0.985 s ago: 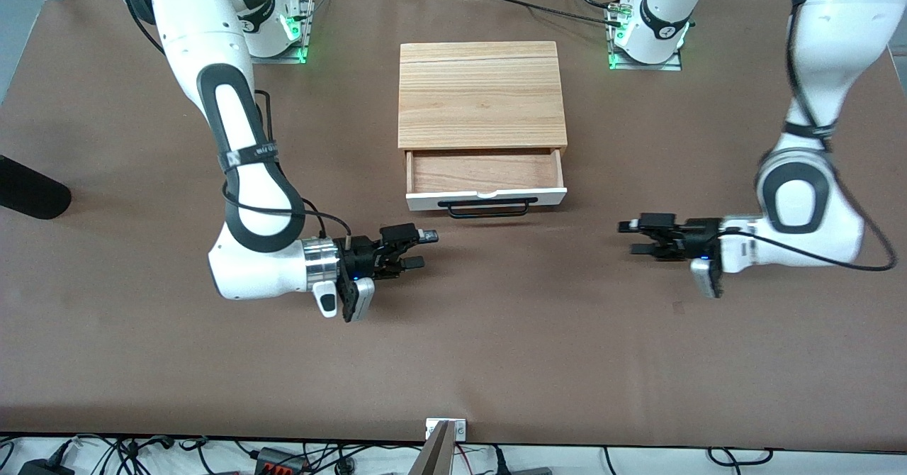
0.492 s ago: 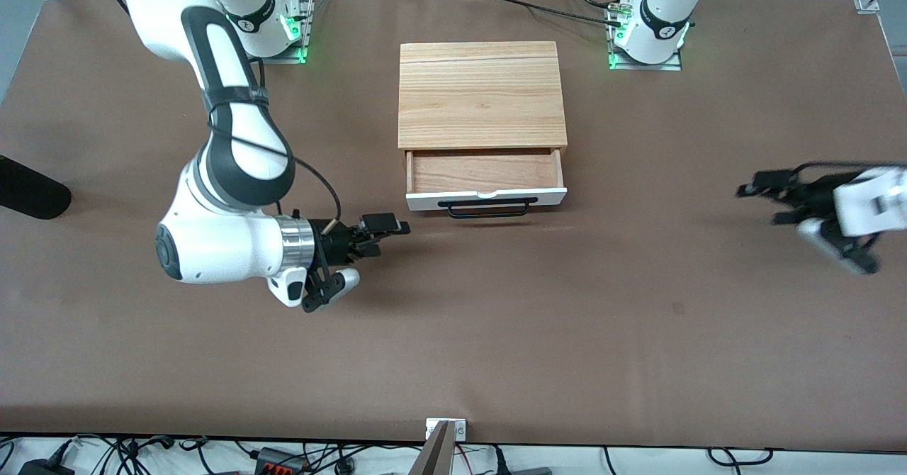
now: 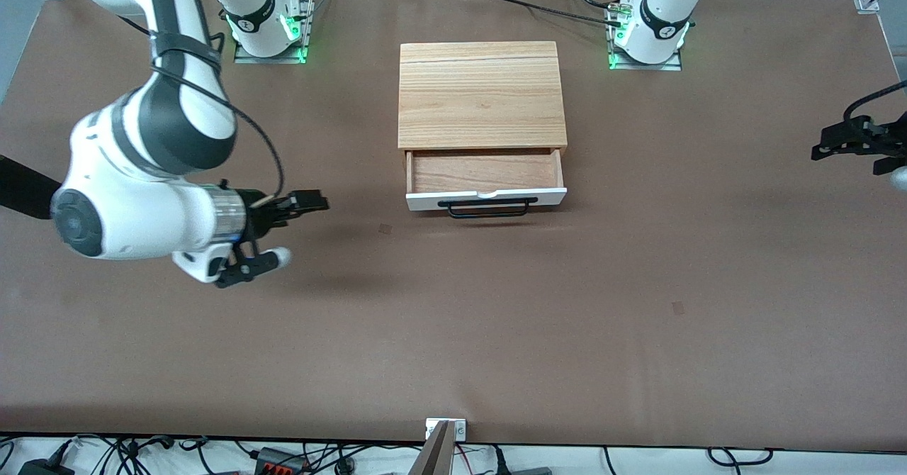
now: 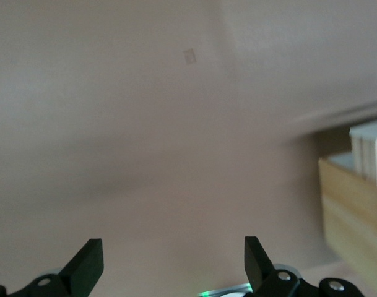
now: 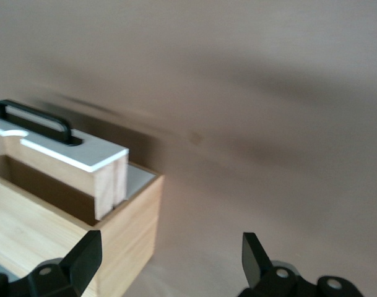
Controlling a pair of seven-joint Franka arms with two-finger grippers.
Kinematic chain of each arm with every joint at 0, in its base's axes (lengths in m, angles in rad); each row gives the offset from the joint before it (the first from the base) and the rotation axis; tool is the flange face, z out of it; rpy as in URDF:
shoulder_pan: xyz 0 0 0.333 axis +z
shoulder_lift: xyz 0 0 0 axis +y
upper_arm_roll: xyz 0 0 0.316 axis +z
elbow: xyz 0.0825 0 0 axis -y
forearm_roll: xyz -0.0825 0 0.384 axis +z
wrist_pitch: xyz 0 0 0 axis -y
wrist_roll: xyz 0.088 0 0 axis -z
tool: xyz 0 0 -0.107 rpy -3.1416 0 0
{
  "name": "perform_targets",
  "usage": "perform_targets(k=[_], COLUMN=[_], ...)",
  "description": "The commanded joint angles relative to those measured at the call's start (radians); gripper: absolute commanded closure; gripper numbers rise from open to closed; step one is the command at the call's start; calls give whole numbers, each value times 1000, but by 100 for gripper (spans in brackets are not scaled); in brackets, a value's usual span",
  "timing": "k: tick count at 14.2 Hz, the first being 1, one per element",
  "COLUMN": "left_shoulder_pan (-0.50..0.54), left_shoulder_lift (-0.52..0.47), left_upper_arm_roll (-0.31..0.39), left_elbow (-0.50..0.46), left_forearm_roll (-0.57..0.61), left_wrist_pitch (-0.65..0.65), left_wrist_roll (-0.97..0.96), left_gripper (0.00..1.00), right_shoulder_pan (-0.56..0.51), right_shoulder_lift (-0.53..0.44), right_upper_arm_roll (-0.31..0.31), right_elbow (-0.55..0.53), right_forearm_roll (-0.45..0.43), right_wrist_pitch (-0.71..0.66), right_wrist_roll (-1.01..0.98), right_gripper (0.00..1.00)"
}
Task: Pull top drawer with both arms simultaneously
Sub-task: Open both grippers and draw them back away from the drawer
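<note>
You have one cabinet (image 3: 482, 92) mid-table, its top drawer (image 3: 485, 177) pulled out toward the front camera, one black handle (image 3: 484, 208) free. Two arms: the right gripper (image 3: 301, 209) and the left gripper (image 3: 847, 142), both spread and empty, hang over bare table (image 3: 496, 333) well apart from it. Any careless sweep back could knock the protruding drawer.

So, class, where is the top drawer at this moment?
In the front view the top drawer stands pulled out of the wooden cabinet mid-table, on the side nearer the front camera, between the right gripper and left gripper.
</note>
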Motion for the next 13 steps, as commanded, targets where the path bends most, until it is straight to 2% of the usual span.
perform_targets(k=[1,3,5,6,8,10,12,13], left_shoulder_pan=[1,2,4,4,-30,-112,-195,-203], left_shoulder_lift=[12,13,13,10,-28,-104,-174,-215], left_upper_arm_roll=[-28,-33,-30,-30,-18,43,115,123], left_elbow=[26,28,28,31,11,-89,-191,-257], left_forearm_roll=[41,37,26,29,27,26,26,24], left_wrist_pitch=[-18,-13,-16,-18,-25,-22,40,85], left_wrist_roll=[-96,-100,-92,-86,-86,-87,-98,-100], left_gripper=[0,0,0,0,0,0,0,0], right_shoulder_pan=[22,20,12,17,25,2,-67,-98], right_shoulder_lift=[-66,-123,-190,-191,-207,-215,-227,-227], right_upper_arm_roll=[-46,-43,-52,-65,-63,-62,-59,-59], right_elbow=[-14,-58,-122,-118,-113,-113,-115,-113], right_forearm_roll=[-111,-206,-234,-267,-384,-430,-439,-447], right_wrist_pitch=[-22,-22,-34,-83,-77,-59,19,65], right_wrist_roll=[23,27,27,27,21,20,15,8], right_gripper=[0,0,0,0,0,0,0,0])
